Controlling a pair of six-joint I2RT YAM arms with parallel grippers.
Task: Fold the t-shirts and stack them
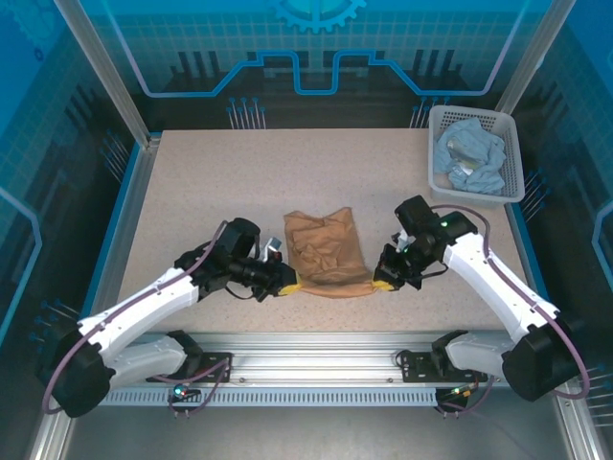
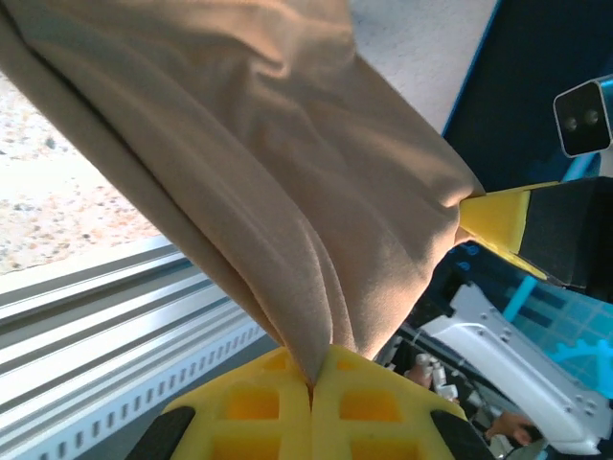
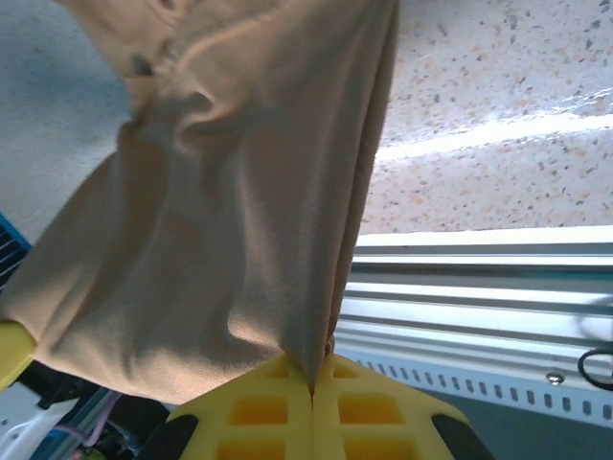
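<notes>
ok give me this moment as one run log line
left gripper: shut on tan t-shirt near-left corner | right gripper: shut on near-right corner | blue t-shirt: in basket

T-shirt [image 1: 326, 251] centre, basket [image 1: 433, 144] far-right corner, table [image 1: 211, 182] left open

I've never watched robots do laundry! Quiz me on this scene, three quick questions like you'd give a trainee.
1. True or false: the left gripper and the right gripper are each shut on an edge of the tan t-shirt.
2. Where is the pale blue t-shirt? A) in the white basket; B) under the tan t-shirt; C) in the left gripper.
3. Fill in: the white basket stands at the far ___ corner of the table.
Key: 1 true; 2 A; 3 right.
</notes>
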